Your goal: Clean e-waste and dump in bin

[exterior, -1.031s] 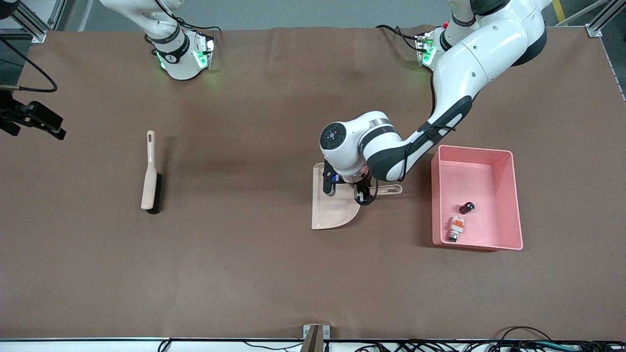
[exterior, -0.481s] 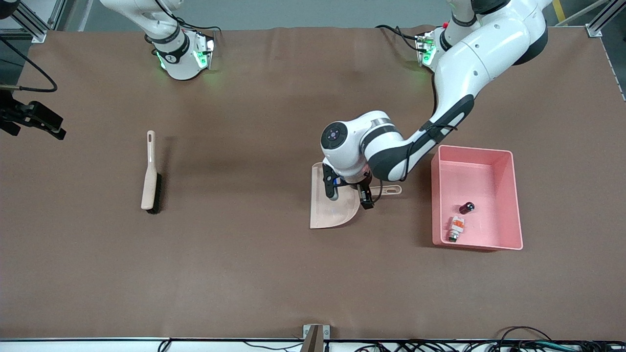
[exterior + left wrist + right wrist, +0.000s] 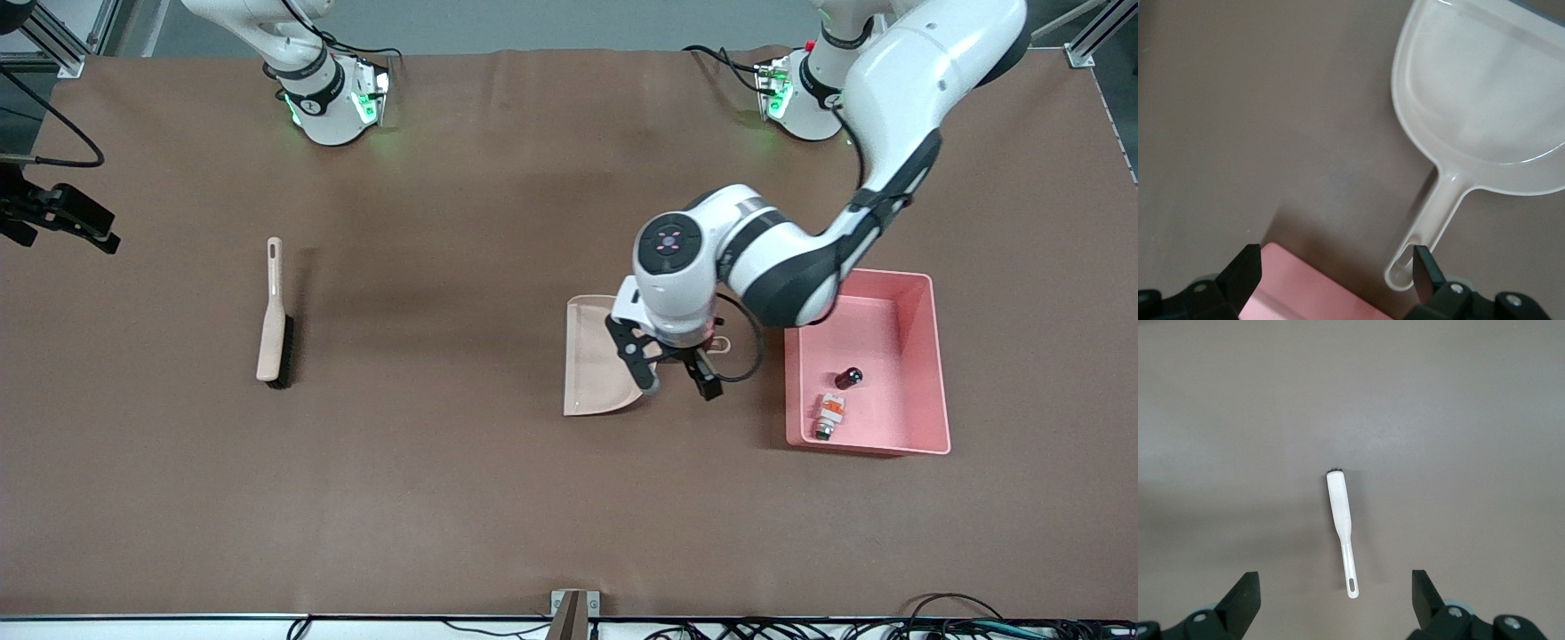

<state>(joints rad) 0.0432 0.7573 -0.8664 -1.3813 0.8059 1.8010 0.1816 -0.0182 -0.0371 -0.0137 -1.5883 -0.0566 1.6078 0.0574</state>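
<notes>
Two e-waste parts [image 3: 836, 396] in bin [image 3: 925, 364], front view only.

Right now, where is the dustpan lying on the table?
In the front view the dustpan lies flat on the table, beside the pink bin toward the right arm's end, with the open left gripper over its handle.

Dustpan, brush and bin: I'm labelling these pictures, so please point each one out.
dustpan [image 3: 594, 364], front view, on its flat scoop.
brush [image 3: 270, 333], front view, on its beige back.
bin [image 3: 933, 356], front view, on its side wall.
</notes>
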